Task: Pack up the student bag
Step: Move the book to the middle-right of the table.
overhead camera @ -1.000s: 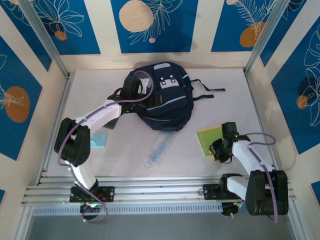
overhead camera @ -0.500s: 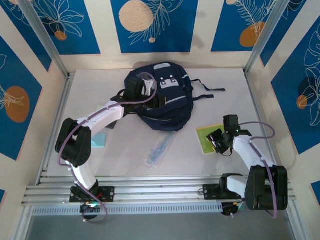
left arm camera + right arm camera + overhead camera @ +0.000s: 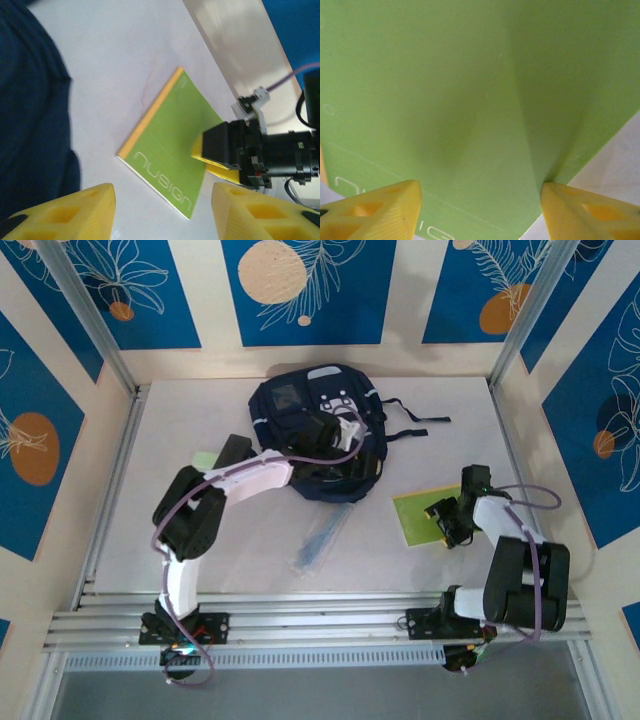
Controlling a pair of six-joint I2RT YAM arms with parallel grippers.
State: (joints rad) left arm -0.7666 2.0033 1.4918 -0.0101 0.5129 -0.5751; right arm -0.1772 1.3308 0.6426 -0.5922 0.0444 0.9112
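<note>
Bag [image 3: 300, 410] lies at the far middle of the table [image 3: 500, 440], dark navy, with its white patches facing up and its black straps [image 3: 415, 420] trailing off to the right. My left arm reaches across the bag's near side, and my left gripper [image 3: 340, 432] hangs over its right half. In the left wrist view this gripper [image 3: 162, 200] is released: the two yellow fingers [image 3: 75, 210] stand well apart with nothing between them. The navy cloth of the bag [image 3: 30, 125] is on the left and bare table is underneath.

To the right of the bag and nearer to me, apart from it, a green notebook [image 3: 418, 515] lies flat with its yellow spine [image 3: 150, 117] along its far edge. My right gripper [image 3: 447, 523] sits at the notebook's right edge. My left wrist camera sees it [image 3: 225, 155] with one yellow finger overlapping that edge. Seen from the right wrist, this gripper [image 3: 480, 200] is spread wide, a fingertip [image 3: 385, 205] on each side and the green cover [image 3: 470, 90] close ahead. It is not clamped on the cover.

Near the middle of the table a long clear plastic sleeve [image 3: 320, 538] lies slantwise; what it holds I cannot tell. A pale green item [image 3: 205, 457] peeks out beside my left elbow.
</note>
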